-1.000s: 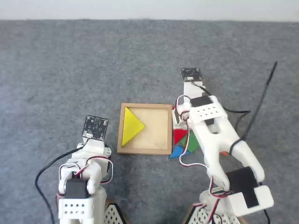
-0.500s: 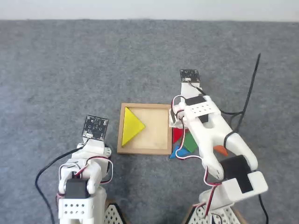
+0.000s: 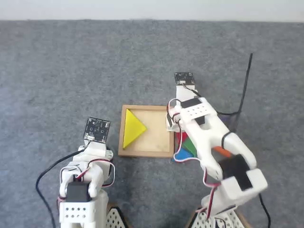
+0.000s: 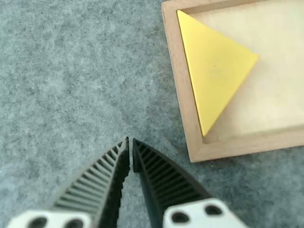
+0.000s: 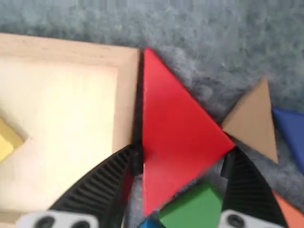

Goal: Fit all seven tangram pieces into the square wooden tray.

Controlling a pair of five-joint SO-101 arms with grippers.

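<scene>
Straddling red triangle (image 5: pixel 173 128) with right gripper (image 5: pixel 183 154) spread.
Lies on carpet (image 4: pixel 71 71) against tray (image 5: pixel 126 95) rim (yellow triangle (image 4: pixel 213 66) inside tray, along one wall), with left gripper (image 4: pixel 130 142) pressed together over carpet beside tray.

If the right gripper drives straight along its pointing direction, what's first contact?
The red triangle. The right gripper points down at it, right beside the tray rim. Depth is unclear, so it may already be touching it.
</scene>
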